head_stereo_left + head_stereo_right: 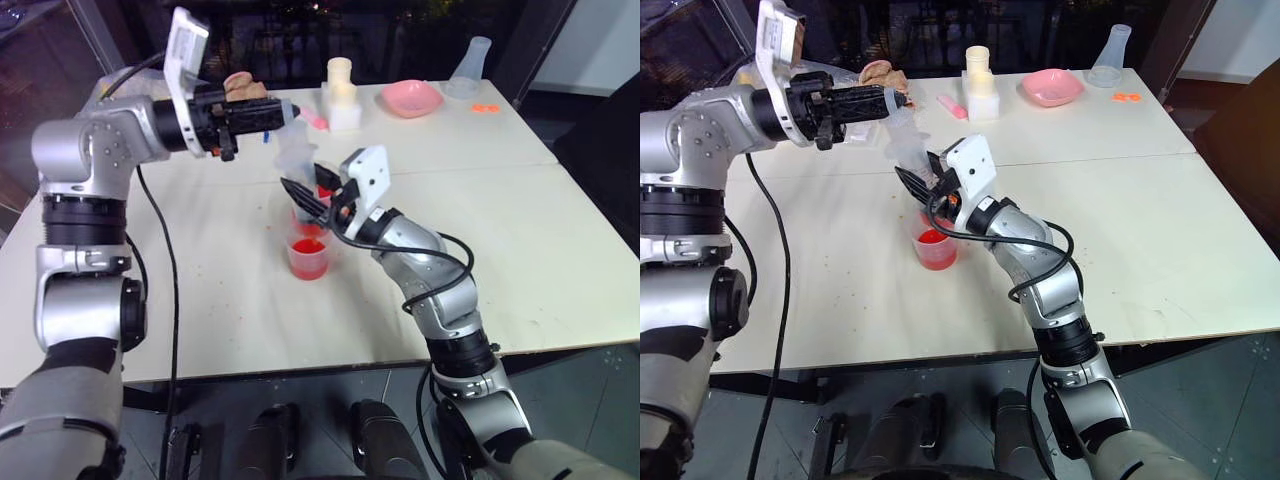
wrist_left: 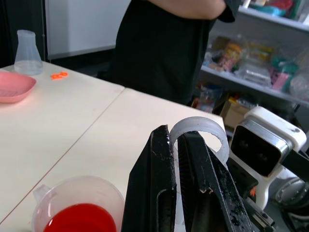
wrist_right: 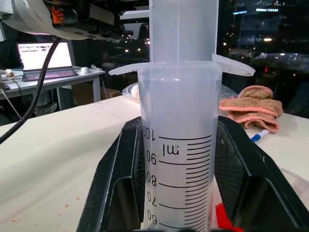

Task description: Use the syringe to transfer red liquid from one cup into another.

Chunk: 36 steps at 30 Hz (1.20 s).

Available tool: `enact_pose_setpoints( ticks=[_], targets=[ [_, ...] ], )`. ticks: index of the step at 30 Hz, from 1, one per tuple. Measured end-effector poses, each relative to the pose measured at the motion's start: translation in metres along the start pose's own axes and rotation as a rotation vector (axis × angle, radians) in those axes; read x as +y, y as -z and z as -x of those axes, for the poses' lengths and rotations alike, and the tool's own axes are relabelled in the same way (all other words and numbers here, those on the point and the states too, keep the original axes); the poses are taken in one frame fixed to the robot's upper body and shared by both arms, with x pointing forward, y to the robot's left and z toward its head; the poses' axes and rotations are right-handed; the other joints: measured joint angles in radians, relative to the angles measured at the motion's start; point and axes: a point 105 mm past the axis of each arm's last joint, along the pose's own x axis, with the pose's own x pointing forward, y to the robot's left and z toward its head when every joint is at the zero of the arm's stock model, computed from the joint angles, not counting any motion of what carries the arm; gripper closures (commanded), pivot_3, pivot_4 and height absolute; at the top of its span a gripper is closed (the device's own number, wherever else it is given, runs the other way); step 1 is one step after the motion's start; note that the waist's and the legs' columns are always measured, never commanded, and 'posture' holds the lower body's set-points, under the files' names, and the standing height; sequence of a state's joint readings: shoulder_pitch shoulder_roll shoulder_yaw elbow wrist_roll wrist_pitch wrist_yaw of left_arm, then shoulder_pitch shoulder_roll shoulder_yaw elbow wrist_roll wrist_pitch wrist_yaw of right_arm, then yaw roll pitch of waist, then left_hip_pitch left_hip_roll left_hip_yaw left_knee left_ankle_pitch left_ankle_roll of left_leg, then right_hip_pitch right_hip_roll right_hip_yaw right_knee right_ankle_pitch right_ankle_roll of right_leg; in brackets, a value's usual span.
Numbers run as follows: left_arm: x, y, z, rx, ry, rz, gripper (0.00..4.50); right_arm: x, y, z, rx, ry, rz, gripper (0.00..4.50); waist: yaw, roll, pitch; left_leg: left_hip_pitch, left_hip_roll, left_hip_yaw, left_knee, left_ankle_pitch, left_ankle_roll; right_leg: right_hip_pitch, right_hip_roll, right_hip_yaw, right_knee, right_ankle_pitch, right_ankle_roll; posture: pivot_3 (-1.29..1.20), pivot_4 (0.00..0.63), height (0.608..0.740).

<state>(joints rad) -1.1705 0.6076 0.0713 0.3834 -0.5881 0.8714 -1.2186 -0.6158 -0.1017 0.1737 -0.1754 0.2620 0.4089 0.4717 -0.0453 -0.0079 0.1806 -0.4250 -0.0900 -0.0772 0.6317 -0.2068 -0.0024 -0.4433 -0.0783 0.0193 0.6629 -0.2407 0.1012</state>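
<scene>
A lab: flask [image 1: 471, 66] on table [image 1: 520, 220], stocked shelves [image 2: 260, 67].

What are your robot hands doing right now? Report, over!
Right gripper shut on the syringe barrel, upright over the cup of red liquid. Left gripper shut on its plunger top. Nothing in the way.

The clear syringe [image 3: 179, 145] stands upright over two cups of red liquid [image 1: 307, 245] at mid-table.
</scene>
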Motion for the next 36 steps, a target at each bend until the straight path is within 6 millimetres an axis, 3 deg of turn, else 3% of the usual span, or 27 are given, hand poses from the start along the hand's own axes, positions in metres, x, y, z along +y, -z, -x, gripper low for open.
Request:
enact_pose_setpoints(
  ticks=[36],
  targets=[
    [-0.004, 0.014, -0.004, 0.037, -0.019, 0.013, 4.47, 0.001, -0.011, -0.001, 0.014, -0.007, -0.076, 3.15, 0.001, 0.000, 0.000, 0.000, 0.000, 0.000, 0.000, 0.000, 0.000, 0.000, 0.000, 0.000, 0.000, 0.000, 0.000, 0.00, 0.150, 0.740]
  ],
)
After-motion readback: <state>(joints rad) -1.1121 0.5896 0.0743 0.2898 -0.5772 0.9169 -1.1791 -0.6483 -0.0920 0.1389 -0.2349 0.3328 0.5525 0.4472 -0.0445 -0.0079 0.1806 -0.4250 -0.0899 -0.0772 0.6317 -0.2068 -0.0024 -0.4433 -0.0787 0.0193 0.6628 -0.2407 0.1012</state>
